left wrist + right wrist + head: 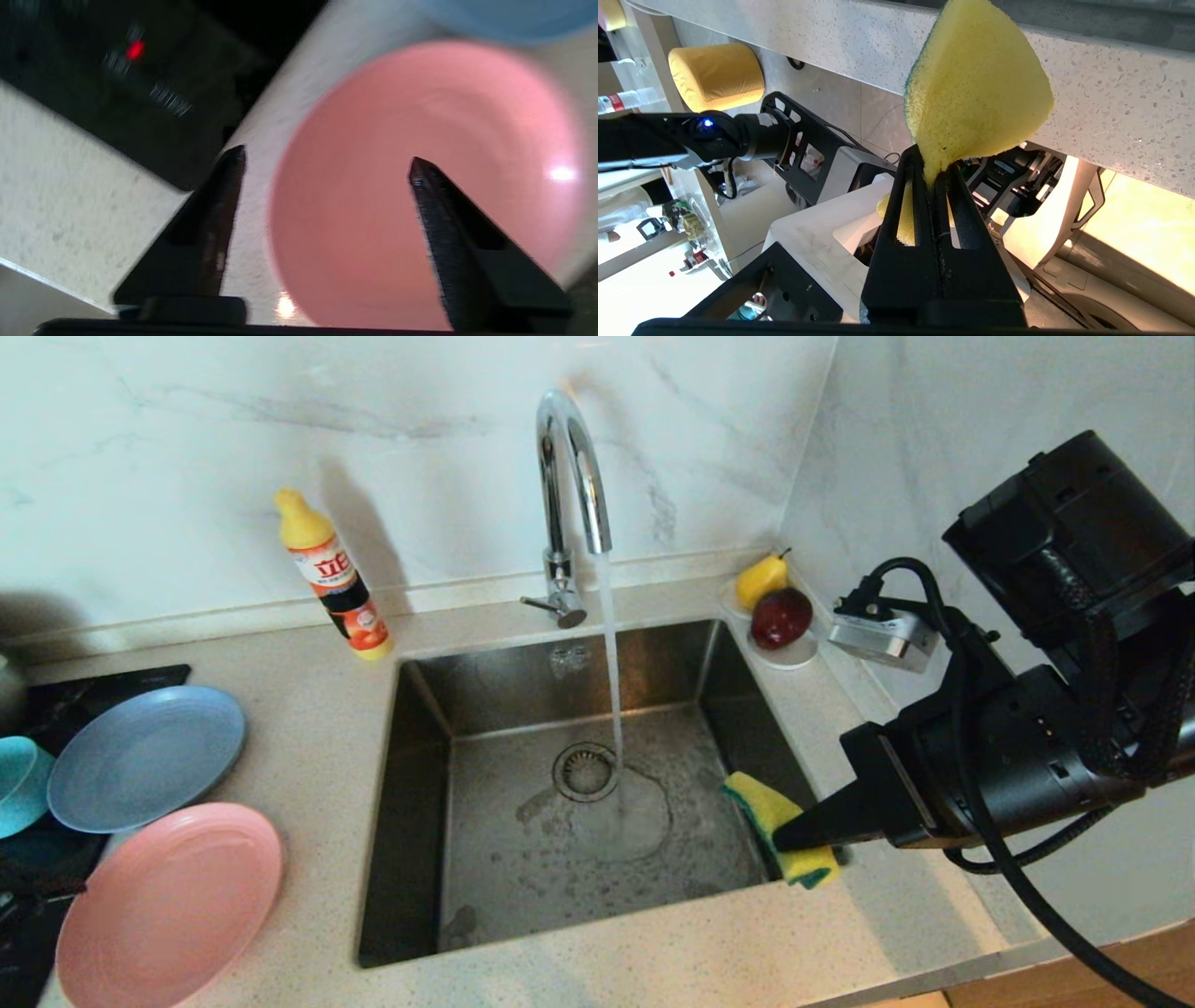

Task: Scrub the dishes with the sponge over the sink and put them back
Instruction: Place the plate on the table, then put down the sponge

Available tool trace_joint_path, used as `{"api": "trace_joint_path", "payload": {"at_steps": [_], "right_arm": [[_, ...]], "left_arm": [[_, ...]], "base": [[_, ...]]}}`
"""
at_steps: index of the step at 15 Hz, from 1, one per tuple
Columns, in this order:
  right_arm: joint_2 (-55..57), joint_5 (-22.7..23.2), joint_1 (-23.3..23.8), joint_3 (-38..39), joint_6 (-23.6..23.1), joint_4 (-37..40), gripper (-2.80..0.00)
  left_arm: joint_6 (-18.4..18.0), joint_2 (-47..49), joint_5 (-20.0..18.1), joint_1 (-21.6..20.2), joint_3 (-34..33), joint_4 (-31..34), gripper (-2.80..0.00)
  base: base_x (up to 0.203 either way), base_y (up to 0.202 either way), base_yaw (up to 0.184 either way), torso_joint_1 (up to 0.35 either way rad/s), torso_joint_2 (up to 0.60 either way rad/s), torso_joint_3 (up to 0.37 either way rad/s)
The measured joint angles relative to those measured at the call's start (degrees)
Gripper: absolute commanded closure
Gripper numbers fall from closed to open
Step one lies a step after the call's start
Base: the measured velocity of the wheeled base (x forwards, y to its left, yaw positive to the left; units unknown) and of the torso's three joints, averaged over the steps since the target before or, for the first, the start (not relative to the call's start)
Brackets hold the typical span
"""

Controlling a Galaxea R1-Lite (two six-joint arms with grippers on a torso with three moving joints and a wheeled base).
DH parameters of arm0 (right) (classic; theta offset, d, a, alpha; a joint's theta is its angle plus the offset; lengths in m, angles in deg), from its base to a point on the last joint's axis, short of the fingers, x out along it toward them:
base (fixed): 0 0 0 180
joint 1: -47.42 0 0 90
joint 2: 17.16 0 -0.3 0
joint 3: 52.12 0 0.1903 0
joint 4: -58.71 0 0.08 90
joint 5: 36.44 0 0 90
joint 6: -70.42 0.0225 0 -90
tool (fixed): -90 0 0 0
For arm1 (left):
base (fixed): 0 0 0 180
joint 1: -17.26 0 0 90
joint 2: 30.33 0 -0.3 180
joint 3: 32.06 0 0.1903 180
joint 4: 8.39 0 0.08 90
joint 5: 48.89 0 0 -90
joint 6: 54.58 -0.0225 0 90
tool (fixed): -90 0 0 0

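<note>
The pink plate (168,905) lies flat on the counter left of the sink (560,887), with the grey-blue plate (145,756) behind it and the teal bowl (21,784) at the far left edge. In the left wrist view my left gripper (327,155) is open over the pink plate (420,186); one finger is above the plate, the other above the counter beside its rim, and nothing is between them. My right gripper (780,840) is shut on the yellow sponge (761,807) at the sink's right front edge. The sponge (976,88) bulges out past the gripper (931,158).
Water runs from the faucet (569,476) onto the drain (585,771). A detergent bottle (336,579) stands behind the sink on the left. A white saucer (794,655) with a pear and red fruit sits in the back right corner. The black stovetop (93,686) is far left.
</note>
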Motion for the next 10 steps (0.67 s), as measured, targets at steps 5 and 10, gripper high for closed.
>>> {"api": "trace_joint_path", "payload": {"at_steps": [5,10], "right_arm": [[-0.75,-0.06,0.00,-0.04,0.15,0.35,0.00],[-1.55,-0.61,0.23,1.38,0.06,0.46,0.00]], "left_arm": [[0.02,-2.98,-0.52,5.11,10.22,5.50,0.00],[-1.79,-0.50,-0.27,18.22,24.10,3.08,0.00]], "base": [[0.000,0.000,0.000,0.000,0.00,0.000],[0.000,0.000,0.000,0.000,0.00,0.000]]}}
